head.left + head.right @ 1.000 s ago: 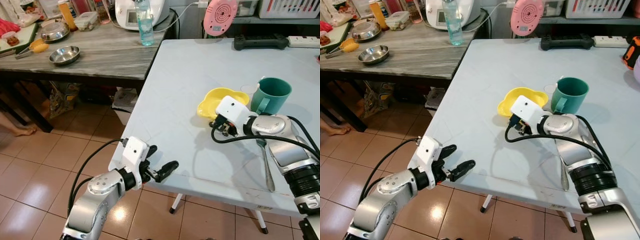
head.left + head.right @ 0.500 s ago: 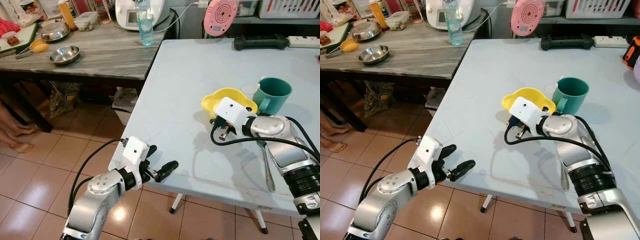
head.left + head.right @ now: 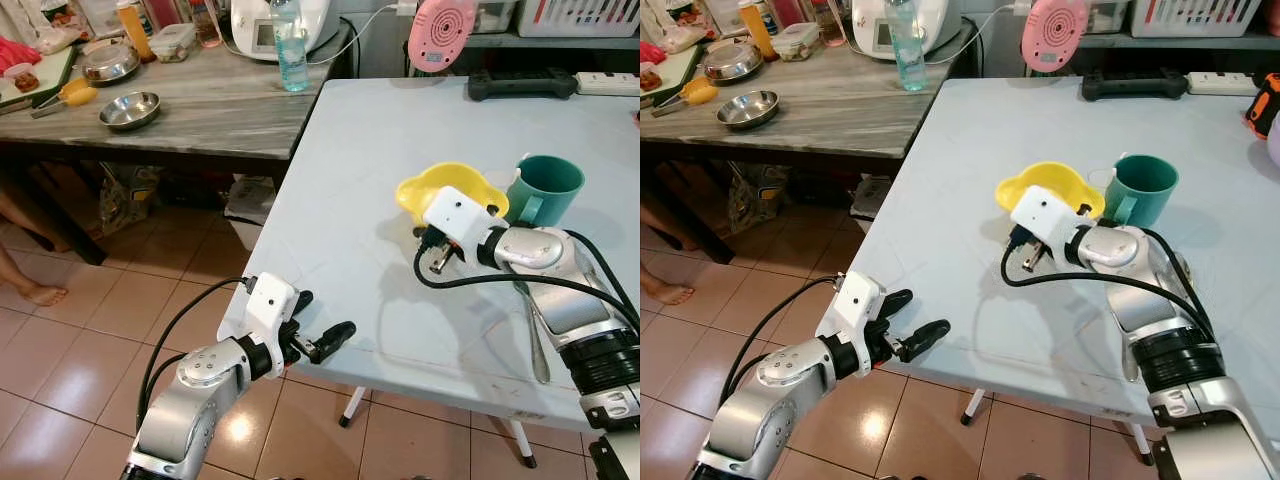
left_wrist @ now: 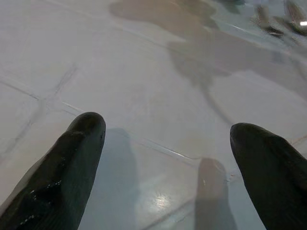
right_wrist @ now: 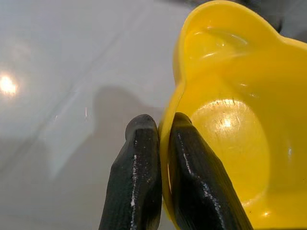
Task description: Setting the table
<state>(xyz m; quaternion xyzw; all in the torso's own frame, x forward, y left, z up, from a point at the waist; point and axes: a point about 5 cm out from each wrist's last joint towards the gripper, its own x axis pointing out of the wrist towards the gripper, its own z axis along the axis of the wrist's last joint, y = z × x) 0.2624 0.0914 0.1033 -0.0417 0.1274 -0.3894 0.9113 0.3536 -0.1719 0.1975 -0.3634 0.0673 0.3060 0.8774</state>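
Clamped on the rim of the yellow bowl (image 5: 230, 120), the jaws of the right gripper (image 5: 160, 143) have one black finger inside the wall and one outside, and the bowl hangs tilted just above the pale counter (image 3: 350, 200), a little past its middle toward one o'clock. Nearest, at seven o'clock, the left gripper (image 3: 318, 338) hovers just over the counter's front corner with its jaws spread wide and nothing between them. At four o'clock a spoon (image 3: 532, 335) lies flat on the counter beside the right forearm. Just behind the bowl, at two o'clock, a green mug (image 3: 545, 190) stands upright, close to the bowl. Farther off, at twelve o'clock, a pink round gadget (image 3: 441, 32) and a black bar (image 3: 520, 84) sit at the counter's far edge, and at ten o'clock a second, grey counter (image 3: 200, 105) carries a steel bowl (image 3: 129, 109) and a water bottle (image 3: 290, 45). As I judge it, the setting is partway done: mug and spoon look placed, while the bowl has yet to be set down and let go. No brand, label or writing is legible anywhere.
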